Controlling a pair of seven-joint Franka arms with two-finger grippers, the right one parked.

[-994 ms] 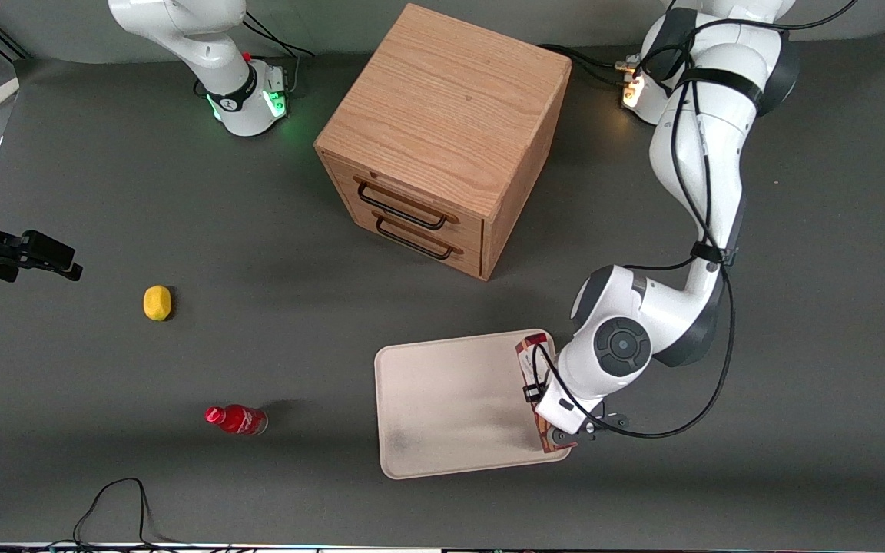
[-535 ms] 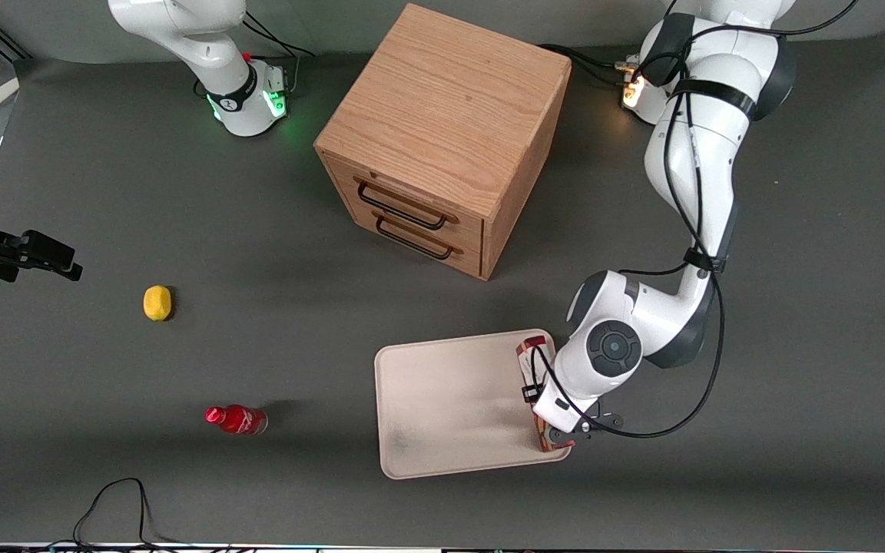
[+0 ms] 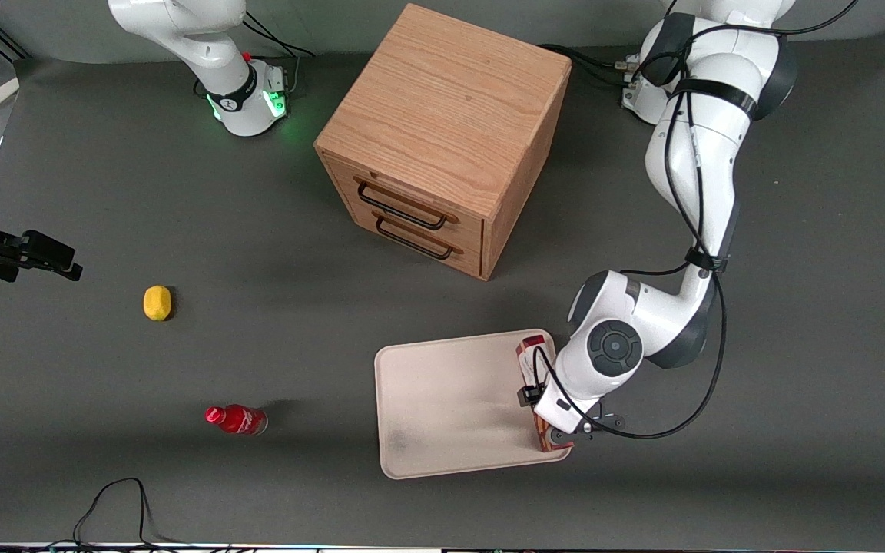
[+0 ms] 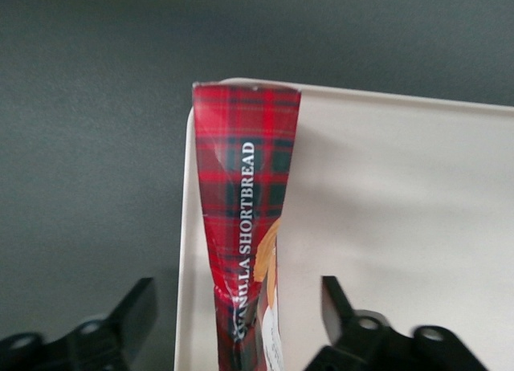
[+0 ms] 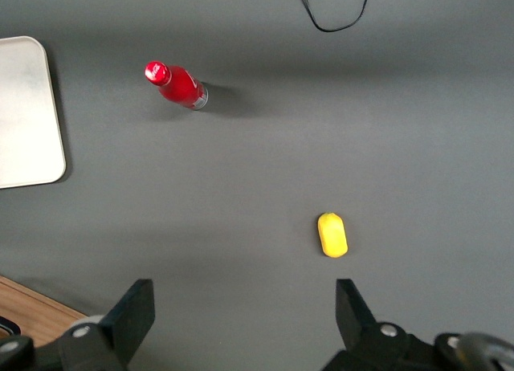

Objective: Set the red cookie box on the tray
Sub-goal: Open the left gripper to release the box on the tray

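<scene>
A small yellow object (image 3: 157,302) was seen on the dark table (image 3: 181,215) toward the parked arm's end. A red bottle (image 3: 236,419) with a red cap was noted nearer the front camera than the yellow object, well apart from it. A wooden two-drawer cabinet (image 3: 442,146) was placed mid-table, with both drawers seen shut.

The tray (image 3: 450,399) was laid flat nearer the front camera than the cabinet. The red cookie box (image 3: 525,355) was found on the tray, lying lengthwise just inside the rim at the working arm's end. Its white label end was pointed toward the cabinet. In the left wrist view the box (image 4: 245,194) was shown as red tartan, lettered "VANILLA SHORTBREAD", with its long side against the tray (image 4: 401,226) rim.

The gripper (image 3: 559,430) was held low over the middle of the box. The claw (image 4: 236,286) was recorded as released: the fingers (image 4: 138,307) were spread on either side of the box, with a gap on each side.
</scene>
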